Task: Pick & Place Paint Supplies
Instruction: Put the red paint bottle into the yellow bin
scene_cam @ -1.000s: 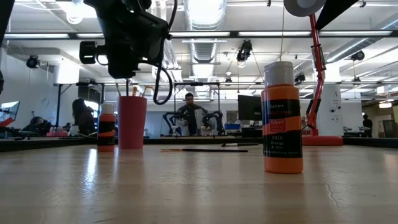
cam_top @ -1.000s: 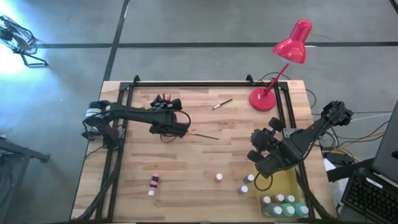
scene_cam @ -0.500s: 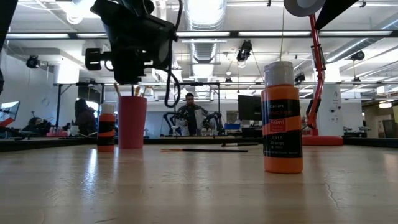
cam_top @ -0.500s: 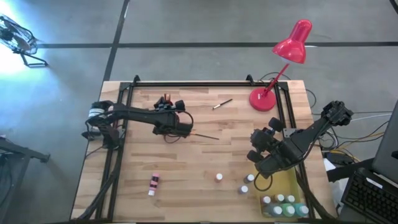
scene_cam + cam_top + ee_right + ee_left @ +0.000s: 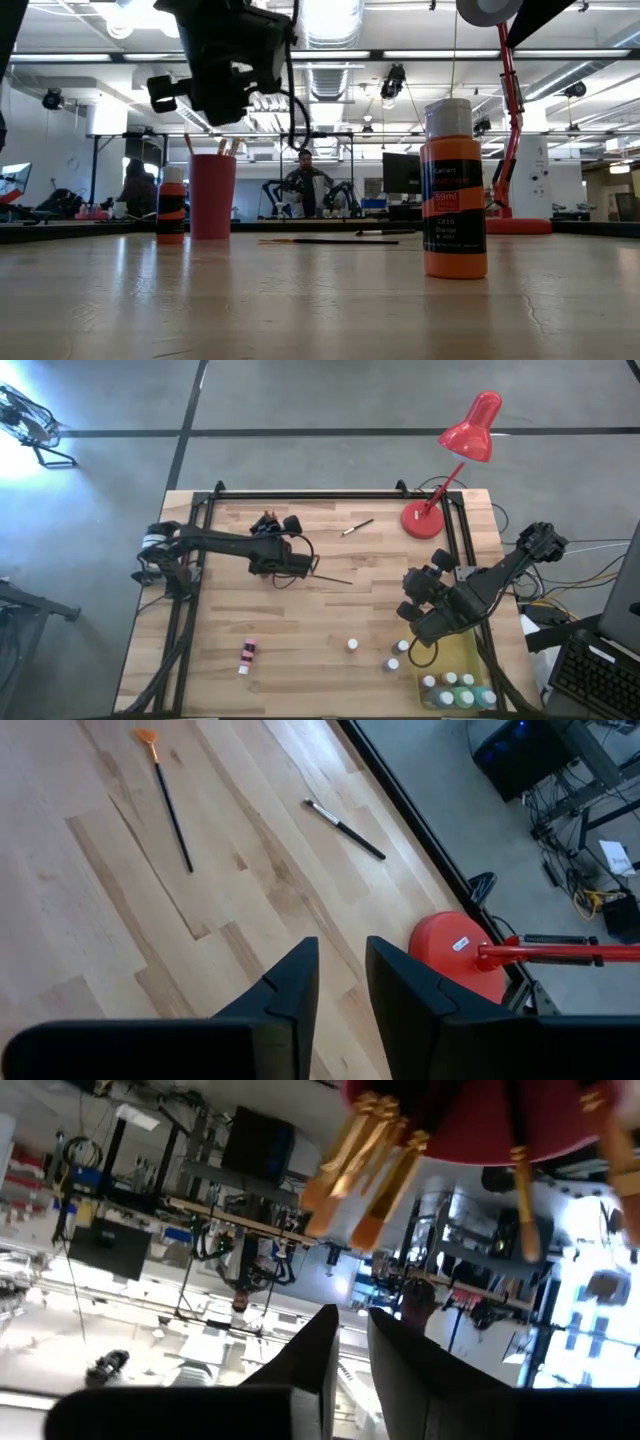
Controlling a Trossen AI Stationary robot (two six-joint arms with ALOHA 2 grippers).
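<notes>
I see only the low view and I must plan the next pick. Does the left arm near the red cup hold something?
Observer: No. The left wrist view shows the left gripper empty, facing the red plastic cup of wooden-handled brushes.
Operator: Where is the right arm?
Observer: The right gripper hovers by the flat yellow tray at the table's right corner.
Operator: Is the tray filled?
Observer: Several white-capped bottles stand in it.
</notes>
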